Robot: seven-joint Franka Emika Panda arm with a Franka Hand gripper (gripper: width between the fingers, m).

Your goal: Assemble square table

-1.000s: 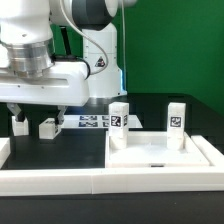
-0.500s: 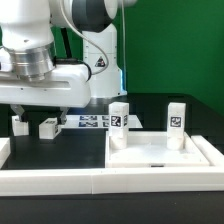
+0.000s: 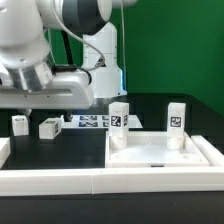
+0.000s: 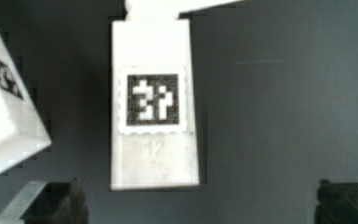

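The white square slab (image 3: 160, 155) lies at the exterior view's right, with two tagged legs standing upright on it, one (image 3: 119, 116) at its far left corner and one (image 3: 177, 117) at its far right. Two more legs (image 3: 19, 123) (image 3: 48, 127) lie on the black table at the left. My gripper (image 4: 197, 205) is open and empty above them. In the wrist view one leg (image 4: 155, 100) lies lengthwise, tag up, between and beyond my fingertips (image 4: 51, 205), and the other leg (image 4: 7, 100) lies beside it. My fingers do not show clearly in the exterior view.
The marker board (image 3: 92, 122) lies flat on the table behind the loose legs. A long low white border wall (image 3: 50, 180) runs along the front. The arm's white base (image 3: 100, 55) stands at the back.
The arm's hand has shifted slightly toward the exterior view's right. The legs and the slab have not moved.
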